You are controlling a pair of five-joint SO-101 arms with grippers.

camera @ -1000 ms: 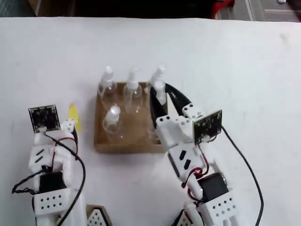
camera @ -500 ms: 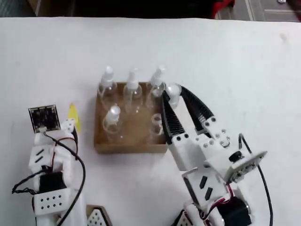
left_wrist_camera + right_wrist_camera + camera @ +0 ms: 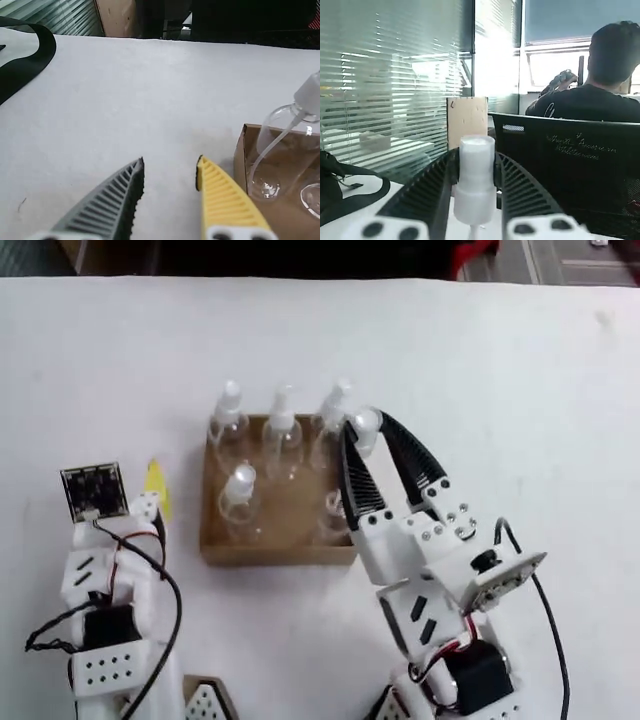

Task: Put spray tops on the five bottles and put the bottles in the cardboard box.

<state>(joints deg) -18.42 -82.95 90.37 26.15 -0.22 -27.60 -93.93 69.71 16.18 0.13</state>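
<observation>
Right gripper (image 3: 364,424): closed on a white spray top (image 3: 366,432), which is clamped by its neck between the two black ribbed fingers (image 3: 430,190). In the right wrist view the spray top is seen upright, with its thin tube hanging below the fingers. From the high view the spray top is placed over the right rear edge of the cardboard box (image 3: 215,545), just beside the rear right bottle (image 3: 333,418).

Cardboard box: set on the white table (image 3: 500,360) between the two arms. Five clear bottles are stood in it. Three are lined along the rear wall, each fitted with a top. A fourth capped bottle (image 3: 240,498) is placed front left. The uncapped bottle (image 3: 332,510) is stood front right, beside the nearer black finger of the right gripper.

Left gripper (image 3: 170,162): held moderately open with nothing between the grey finger (image 3: 112,202) and the yellow finger (image 3: 222,200). It is kept low over the table, left of the box. A box corner and one bottle with its dip tube are seen in the left wrist view.
</observation>
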